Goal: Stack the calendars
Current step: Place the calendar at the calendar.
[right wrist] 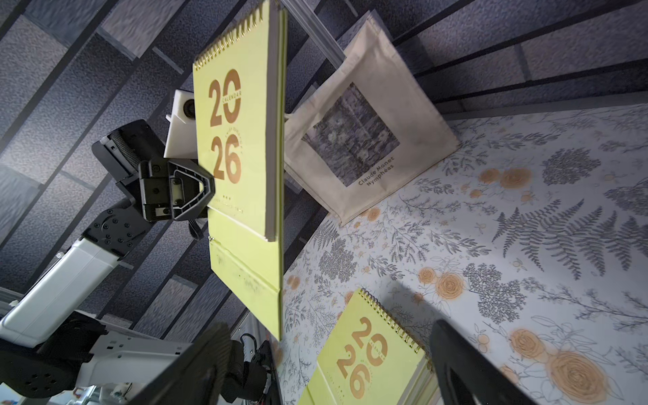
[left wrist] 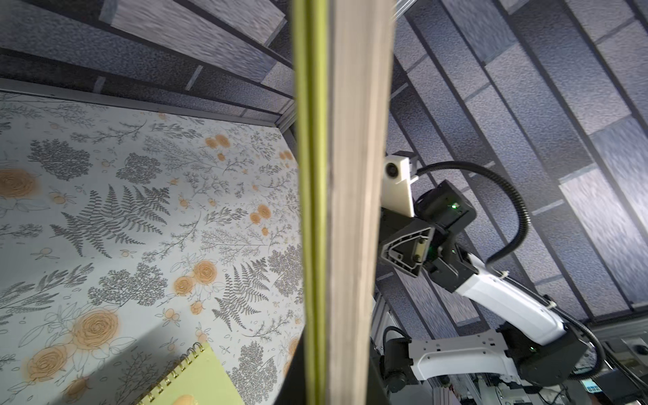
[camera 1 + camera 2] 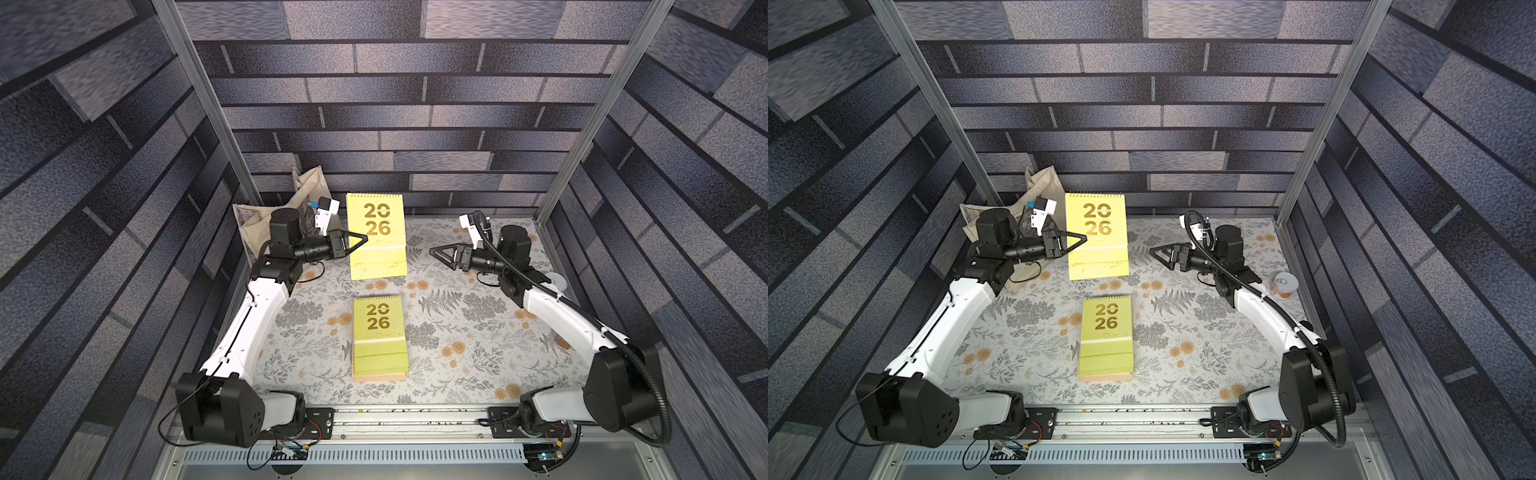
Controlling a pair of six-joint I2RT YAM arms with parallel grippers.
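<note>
- Far-left corner of the bench: a cream canvas tote bag (image 3: 309, 183) leans against the wall. My left arm covers most of it in both top views. The right wrist view shows its grey print (image 1: 350, 133), captioned "Claude Monet Nymphéas".
- The left gripper (image 3: 362, 240) is clamped on the left edge of a lime-green calendar (image 3: 376, 232). One finger (image 1: 196, 189) lies on the cover. The finger behind is hidden from me.
- That calendar is held clear of the bench, over the middle of the far edge, with its gold "2026" cover facing the near side. Its card stand (image 1: 245, 277) is unfolded downward. My left wrist camera sees it only edge-on and blurred (image 2: 312, 175).
- Middle of the bench, toward the near edge: the stack of calendars (image 3: 379, 332) lies flat with a lime-green one on top. A peach-pink edge (image 3: 1104, 377) shows at the bottom. I can't count the layers.
- The right gripper (image 3: 434, 251) hangs just right of the held calendar without touching it. Its jaws are spread wide with nothing between them. The held calendar cuts it off in the left wrist view (image 2: 403, 252).
- Right edge: a small round container (image 3: 1283, 284) with a pale lid stands on the floral bench cover (image 3: 457, 332). Its label is unreadable, and my right arm nearly hides it in a top view (image 3: 559, 280).
</note>
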